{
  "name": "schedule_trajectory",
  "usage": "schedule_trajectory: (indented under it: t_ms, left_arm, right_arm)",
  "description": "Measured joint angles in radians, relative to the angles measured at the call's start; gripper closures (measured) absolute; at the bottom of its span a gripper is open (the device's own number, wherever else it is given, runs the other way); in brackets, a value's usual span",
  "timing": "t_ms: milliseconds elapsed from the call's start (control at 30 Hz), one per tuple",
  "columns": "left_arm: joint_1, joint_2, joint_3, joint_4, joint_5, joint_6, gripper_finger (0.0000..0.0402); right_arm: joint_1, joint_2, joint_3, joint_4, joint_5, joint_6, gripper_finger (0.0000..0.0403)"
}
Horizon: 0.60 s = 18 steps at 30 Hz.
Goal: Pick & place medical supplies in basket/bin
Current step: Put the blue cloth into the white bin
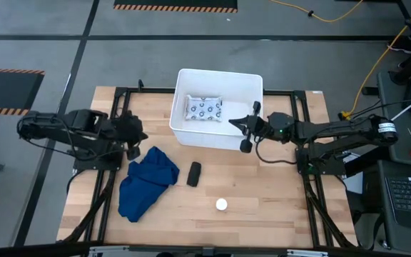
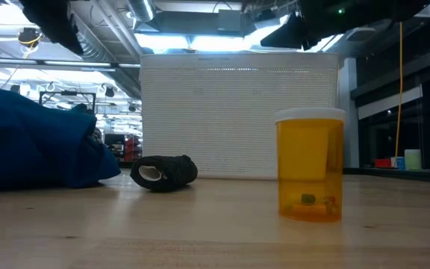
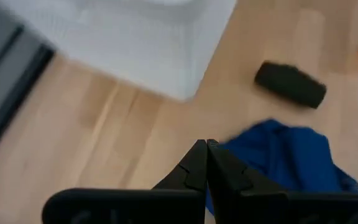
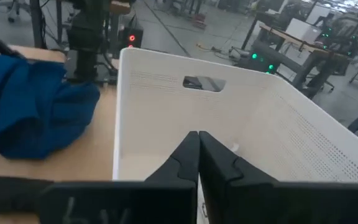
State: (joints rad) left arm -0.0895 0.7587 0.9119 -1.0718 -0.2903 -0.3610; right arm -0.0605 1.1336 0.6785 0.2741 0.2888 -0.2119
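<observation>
The white bin (image 1: 250,84) stands at the table's far middle, with the ring-printed white packet (image 1: 203,108) lying flat inside it. The dark blue cloth (image 1: 147,182) lies crumpled near the left, and the black oblong (image 1: 193,173) lies just right of it. The white round cap (image 1: 222,205) tops an upright amber bottle (image 2: 310,164). My left gripper (image 1: 137,141) is shut and hovers above the cloth's far edge (image 3: 278,155). My right gripper (image 1: 238,123) is shut and hangs over the bin's right near corner (image 4: 166,124).
Black frame rails (image 1: 305,178) run along the table's left and right sides. The black oblong and the bottle are between the bin and the near edge. In the low view the cloth (image 2: 36,142), the oblong (image 2: 164,172) and the bottle stand before the bin's wall (image 2: 237,112).
</observation>
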Motion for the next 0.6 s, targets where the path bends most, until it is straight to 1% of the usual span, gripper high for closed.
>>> schedule_trajectory:
  t_ms: [100, 200, 333, 467, 600]
  left_arm:
    - [-0.064, 0.061, 0.032, -0.038, 0.018, -0.115, 0.04]
    - [-0.137, 0.12, 0.056, -0.048, 0.058, -0.175, 0.04]
    - [-0.211, 0.17, 0.074, -0.105, 0.117, -0.268, 0.0399]
    - [-0.25, 0.191, 0.075, -0.134, 0.179, -0.307, 0.0397]
    - [-0.259, 0.199, 0.075, -0.14, 0.172, -0.343, 0.0384]
  right_arm:
    - [0.0, 0.0, 0.0, -0.013, -0.003, -0.006, 0.0395]
    - [0.0, 0.0, 0.0, -0.021, -0.004, -0.01, 0.0395]
    - [0.0, 0.0, 0.0, -0.024, -0.006, -0.033, 0.0395]
    - [0.0, 0.0, 0.0, -0.025, -0.006, -0.036, 0.0395]
    - [0.0, 0.0, 0.0, -0.025, -0.006, -0.036, 0.0395]
